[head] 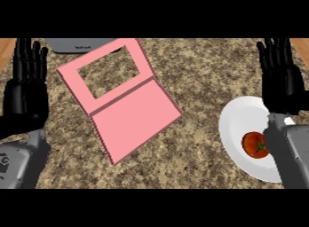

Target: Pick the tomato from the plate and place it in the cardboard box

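A red tomato lies on a white plate at the right of the counter, partly hidden by my right forearm. My right hand is raised above the plate's far edge, fingers straight and open, holding nothing. A pink box with an open flap lies flat in the middle of the counter, its square opening showing the counter beneath. My left hand rests open at the left edge, fingers up, to the left of the pink box.
A grey appliance sits at the back edge behind the pink box. Speckled stone counter runs between box and plate. Wooden surfaces show at both far corners.
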